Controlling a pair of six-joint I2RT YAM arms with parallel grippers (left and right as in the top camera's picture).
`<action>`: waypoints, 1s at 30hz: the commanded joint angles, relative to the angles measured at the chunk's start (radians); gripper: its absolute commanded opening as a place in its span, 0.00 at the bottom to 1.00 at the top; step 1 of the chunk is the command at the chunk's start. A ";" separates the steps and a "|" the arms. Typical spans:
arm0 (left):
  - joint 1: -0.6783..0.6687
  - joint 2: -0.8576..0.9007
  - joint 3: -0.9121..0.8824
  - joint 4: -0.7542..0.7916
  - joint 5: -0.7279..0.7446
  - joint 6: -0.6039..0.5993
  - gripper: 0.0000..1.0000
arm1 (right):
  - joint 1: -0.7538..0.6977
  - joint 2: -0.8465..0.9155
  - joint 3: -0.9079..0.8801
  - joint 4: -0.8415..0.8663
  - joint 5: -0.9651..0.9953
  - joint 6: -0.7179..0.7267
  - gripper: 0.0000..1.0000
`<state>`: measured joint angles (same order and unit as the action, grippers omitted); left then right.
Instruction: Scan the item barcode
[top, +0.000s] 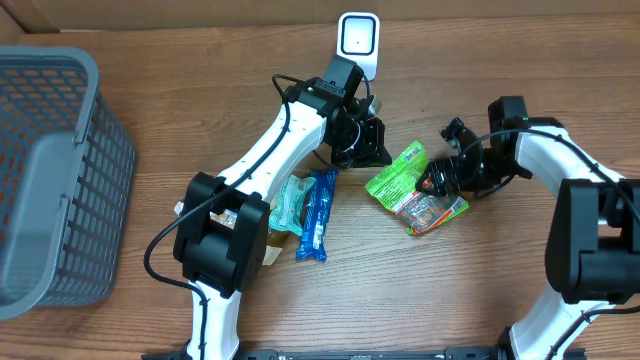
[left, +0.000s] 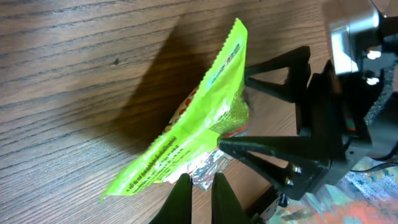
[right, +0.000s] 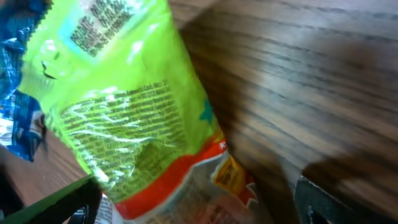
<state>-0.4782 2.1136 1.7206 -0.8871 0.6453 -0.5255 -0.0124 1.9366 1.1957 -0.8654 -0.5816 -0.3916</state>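
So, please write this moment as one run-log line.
left gripper: shut, holding nothing | right gripper: open around packet | white box-shaped scanner: packet not yet presented

Snack packet (top: 398, 180): glossy, crinkled green plastic film; around the packet, my right gripper (top: 430, 186) in matt black plastic; beneath it, table (top: 200, 90) of matt grained wood; left of it, shiny blue wrapper (top: 318, 212)

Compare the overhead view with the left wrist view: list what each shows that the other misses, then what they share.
Overhead only: the grey basket, the white scanner and a blue packet. Left wrist only: the left gripper's empty fingertips near the green snack packet, seen close up. Both: that packet, and the open right gripper at it.
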 joint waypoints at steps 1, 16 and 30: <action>-0.001 0.002 0.002 -0.001 -0.009 -0.013 0.05 | 0.006 0.005 -0.037 0.013 -0.039 0.004 0.90; 0.002 0.002 0.002 -0.007 -0.009 -0.013 0.04 | 0.005 0.005 -0.022 0.101 -0.169 0.613 0.04; 0.092 0.002 0.002 -0.085 -0.009 -0.005 0.04 | 0.026 -0.037 0.032 0.070 -0.048 0.875 0.54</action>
<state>-0.3908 2.1136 1.7206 -0.9703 0.6415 -0.5251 -0.0063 1.9331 1.2095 -0.7837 -0.7101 0.4427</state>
